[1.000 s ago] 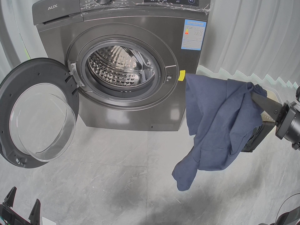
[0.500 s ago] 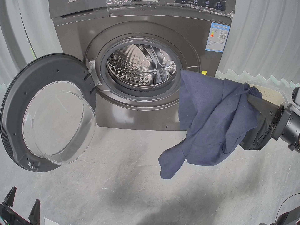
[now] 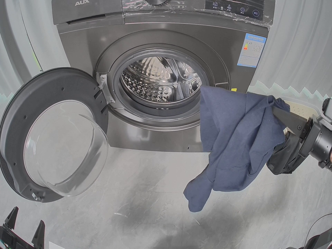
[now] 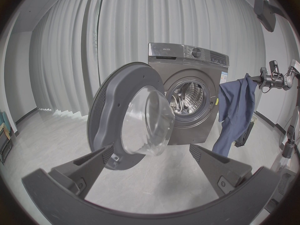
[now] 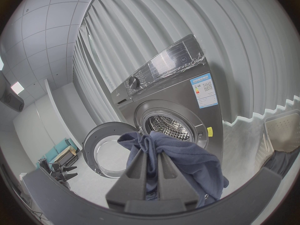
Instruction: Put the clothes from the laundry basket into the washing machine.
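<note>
Head view: right gripper (image 3: 280, 112) clamped on a blue garment (image 3: 235, 139), which hangs beside the washing machine (image 3: 159, 35) and hides part of its door rim. Left wrist view: left gripper (image 4: 151, 147) with fingers apart, empty. Right wrist view: laundry basket (image 5: 281, 132) cut off at the edge.

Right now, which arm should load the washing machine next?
Right, probably. The right gripper is shut on the navy garment, which hangs beside the open drum; the left gripper is open, empty and low before the door.
</note>
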